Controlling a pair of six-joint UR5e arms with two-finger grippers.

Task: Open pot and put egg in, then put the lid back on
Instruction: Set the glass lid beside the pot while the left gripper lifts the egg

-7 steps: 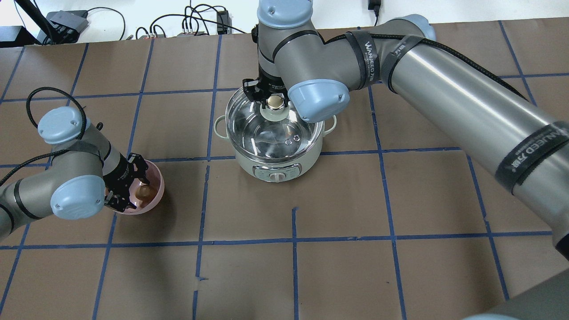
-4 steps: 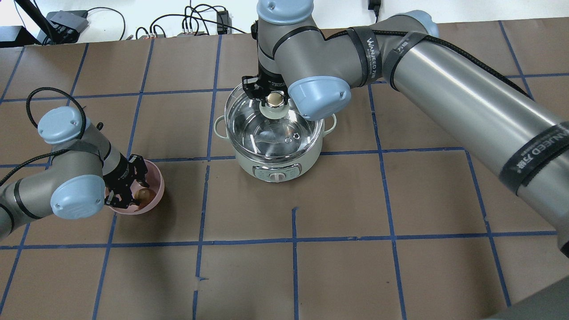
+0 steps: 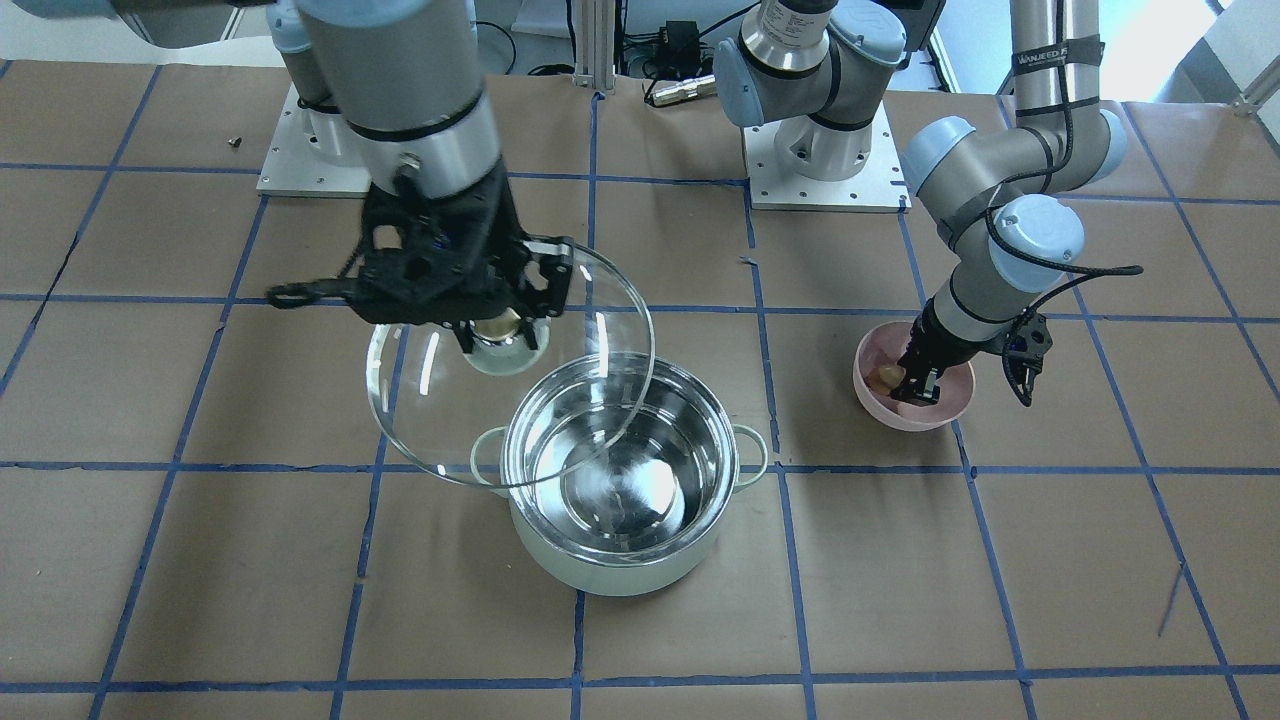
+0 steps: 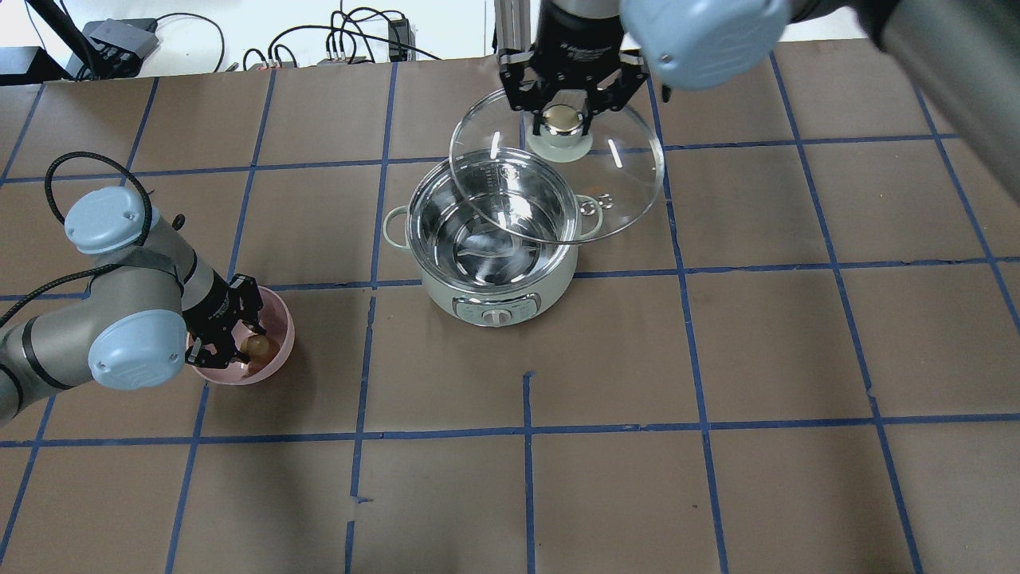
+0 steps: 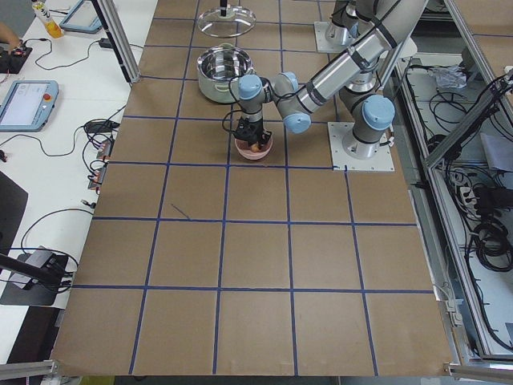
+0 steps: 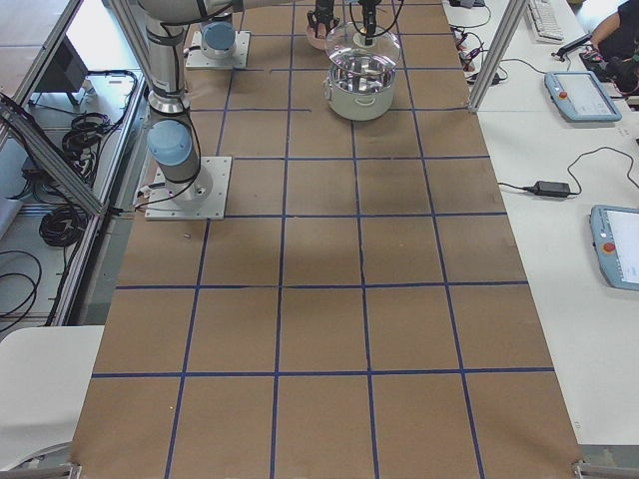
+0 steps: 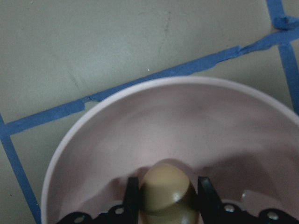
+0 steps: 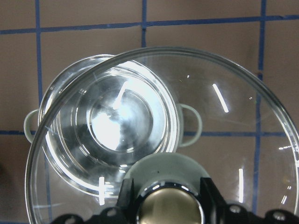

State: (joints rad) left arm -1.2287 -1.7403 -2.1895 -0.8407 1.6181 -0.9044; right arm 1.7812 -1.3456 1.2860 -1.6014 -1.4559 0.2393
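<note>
The right claw (image 4: 566, 113) grips the lid (image 4: 621, 191), with the open pot (image 4: 446, 287) below it. The left claw (image 7: 167, 198) clasps the egg (image 7: 164, 186) inside a bowl (image 7: 84, 140). Transfer and re-lidding remain.

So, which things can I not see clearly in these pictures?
Egg bottom: left wrist view, cut off by the lower edge; contact with the left gripper unclear.
Lid knob: front-facing view, partly behind the right gripper.
Pot dial markings: overhead view, too small.

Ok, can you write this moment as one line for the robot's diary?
right gripper: holds lid by knob, off pot | pot: open, empty | left gripper: gripping egg in pink bowl
</note>
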